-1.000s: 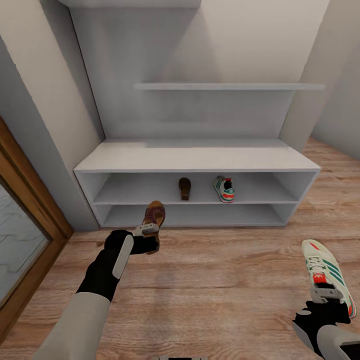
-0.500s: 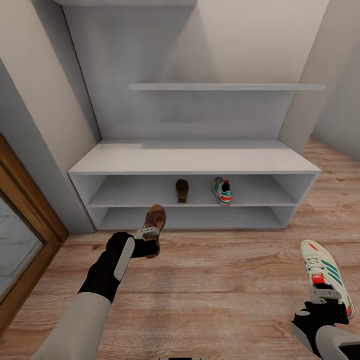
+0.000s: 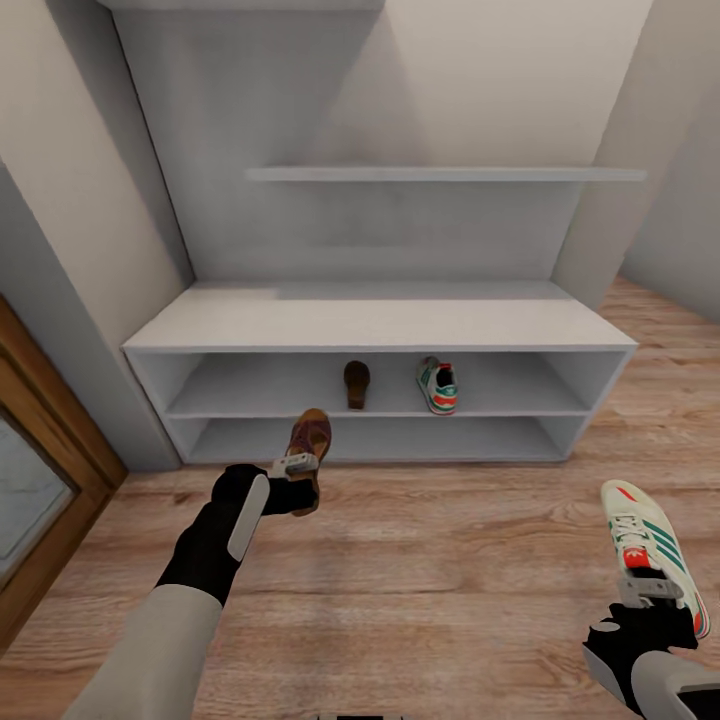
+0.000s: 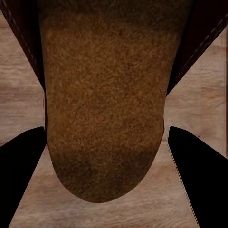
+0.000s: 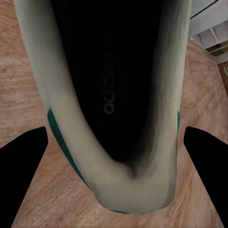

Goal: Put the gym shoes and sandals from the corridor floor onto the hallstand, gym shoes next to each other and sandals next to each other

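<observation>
Brown sandal point(image 3: 308, 438) pinched in left hand point(image 3: 292, 466), held above floor point(image 3: 430, 560) before rack point(image 3: 380, 325). Sneaker point(image 3: 655, 555) pinched in right hand point(image 3: 650, 588). Second sandal point(image 3: 356, 383) and second sneaker point(image 3: 438, 384) seen mid upper shelf, apart. Held sandal best set beside shelved one, sneaker likewise.

One legible marking: the brand word "adidas", printed in faint grey on the dark insole of the gym shoe point(image 5: 114, 95), seen in the right wrist view.

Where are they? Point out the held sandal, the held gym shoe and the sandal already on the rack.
held sandal point(image 3: 308, 440): head view, footbed.
held gym shoe point(image 3: 650, 540): head view, laces.
sandal on the rack point(image 3: 356, 382): head view, footbed.
</observation>
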{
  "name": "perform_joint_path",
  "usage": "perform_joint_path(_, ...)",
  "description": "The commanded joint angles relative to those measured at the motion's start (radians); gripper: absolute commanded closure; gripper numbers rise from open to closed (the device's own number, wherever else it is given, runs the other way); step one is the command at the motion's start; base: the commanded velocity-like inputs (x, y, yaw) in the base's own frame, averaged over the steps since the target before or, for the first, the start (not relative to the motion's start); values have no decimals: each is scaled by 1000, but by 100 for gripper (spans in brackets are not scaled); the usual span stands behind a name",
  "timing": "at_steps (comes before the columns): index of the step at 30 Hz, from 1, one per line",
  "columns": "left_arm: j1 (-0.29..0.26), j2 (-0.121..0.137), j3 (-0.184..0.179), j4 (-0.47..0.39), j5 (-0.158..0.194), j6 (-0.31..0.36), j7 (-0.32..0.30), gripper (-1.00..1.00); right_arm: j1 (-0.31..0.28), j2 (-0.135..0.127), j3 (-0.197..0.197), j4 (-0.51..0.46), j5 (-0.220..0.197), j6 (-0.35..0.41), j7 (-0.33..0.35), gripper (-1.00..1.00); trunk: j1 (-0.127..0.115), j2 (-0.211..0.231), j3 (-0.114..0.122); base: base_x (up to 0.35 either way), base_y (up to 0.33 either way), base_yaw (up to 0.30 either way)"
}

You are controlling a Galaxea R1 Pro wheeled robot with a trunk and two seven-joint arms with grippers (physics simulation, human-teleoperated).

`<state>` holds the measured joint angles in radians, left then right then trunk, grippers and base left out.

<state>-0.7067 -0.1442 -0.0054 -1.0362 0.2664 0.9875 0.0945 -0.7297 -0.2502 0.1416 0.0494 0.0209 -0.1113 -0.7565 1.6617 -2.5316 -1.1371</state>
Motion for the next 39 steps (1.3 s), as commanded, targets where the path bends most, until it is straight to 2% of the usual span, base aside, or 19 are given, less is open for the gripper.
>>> perform_joint_path(1,0,0,0,-1,11,4,10,100,-2,0,1,4,2,-7,-2,100,0,0,-1,95,-208,0)
perform_joint_path(24,0,2,6,-1,10,3,10,100,-1,-11,1,4,2,-5,-2,100,0,0,-1,55,-69,0)
perform_joint_path(26,0,10,6,0,8,2,14,100,-1,-11,1,4,2,-5,-2,100,0,0,-1,3,-3,0)
perform_joint_path(30,0,31,6,2,7,0,65,100,-1,-11,1,4,2,-5,-2,100,0,0,-1,1,-1,0)
perform_joint_path(32,0,37,5,-1,7,-1,122,100,-1,-11,1,4,2,-5,-1,100,0,0,-1,0,0,0)
perform_joint_path(39,-1,41,-1,-8,8,-1,164,100,-1,-11,1,4,2,-5,-1,100,0,0,-1,0,0,0)
